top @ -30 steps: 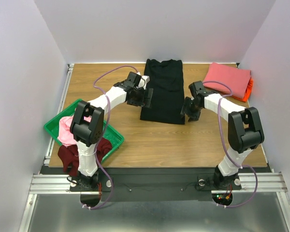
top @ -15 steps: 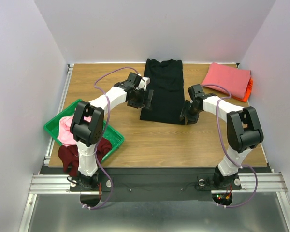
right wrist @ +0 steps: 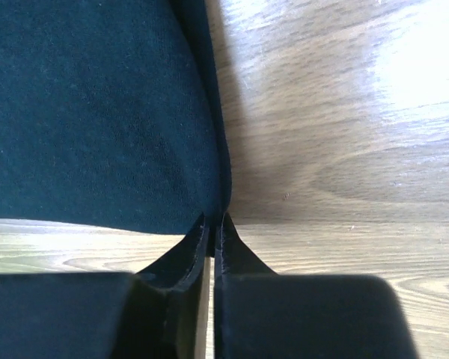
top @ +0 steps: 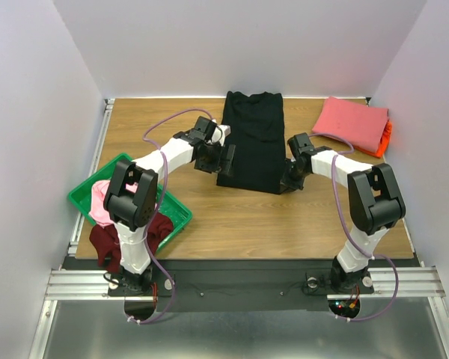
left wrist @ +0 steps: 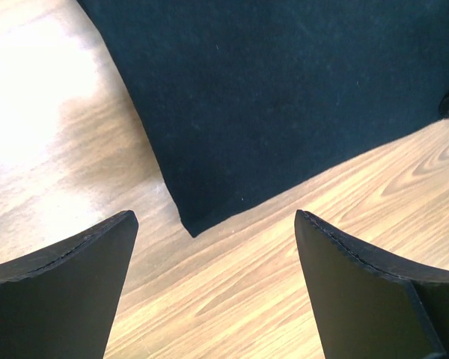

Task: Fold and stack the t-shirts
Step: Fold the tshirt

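While the left gripper (left wrist: 213, 217) hangs wide open over the black tee's (top: 253, 138) near-left corner, holding nothing, the right gripper (right wrist: 211, 218) is pinched shut on the near-right corner. Wood of the table (top: 232, 217) shows along the near hem and both long edges. Tee lies flat, far middle, sleeves folded in, a long rectangle.

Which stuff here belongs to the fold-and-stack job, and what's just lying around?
Job: black t-shirt, coral-pink t-shirt, orange t-shirt, light pink t-shirt, maroon t-shirt.
Lying about: green tray.
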You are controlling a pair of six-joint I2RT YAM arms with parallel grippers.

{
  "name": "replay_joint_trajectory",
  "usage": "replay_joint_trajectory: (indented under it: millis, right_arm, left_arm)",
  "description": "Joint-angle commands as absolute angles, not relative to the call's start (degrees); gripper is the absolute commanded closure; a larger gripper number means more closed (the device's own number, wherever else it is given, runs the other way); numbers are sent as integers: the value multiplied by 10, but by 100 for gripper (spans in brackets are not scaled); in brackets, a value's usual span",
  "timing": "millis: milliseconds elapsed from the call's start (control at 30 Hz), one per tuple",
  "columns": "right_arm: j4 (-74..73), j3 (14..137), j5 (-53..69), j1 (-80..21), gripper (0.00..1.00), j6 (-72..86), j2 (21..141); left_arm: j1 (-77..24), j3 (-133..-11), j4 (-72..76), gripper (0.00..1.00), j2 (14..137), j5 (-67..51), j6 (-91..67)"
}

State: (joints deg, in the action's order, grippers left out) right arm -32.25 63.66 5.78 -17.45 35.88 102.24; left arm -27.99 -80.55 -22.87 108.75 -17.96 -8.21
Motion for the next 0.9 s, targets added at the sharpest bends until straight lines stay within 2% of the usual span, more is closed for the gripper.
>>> replay_joint_trajectory:
  millis: [0, 167, 467, 867]
  right_arm:
    - [-331, 621, 40, -180, 100, 361, 1008]
    - [-335, 627, 43, -181, 99, 357, 1016]
    - [-339, 631, 47, -181, 100, 358, 1023]
    - [-344, 625, 45, -181, 100, 359, 1013]
  left_arm:
    - [-280, -788, -227, 1, 1049, -201, -58]
    - [-280, -769, -210, 4, 1048, -213, -62]
    - [-280, -744, -203, 19, 1049, -200, -66]
    - [-280, -747, -196, 29, 1070, -175, -66]
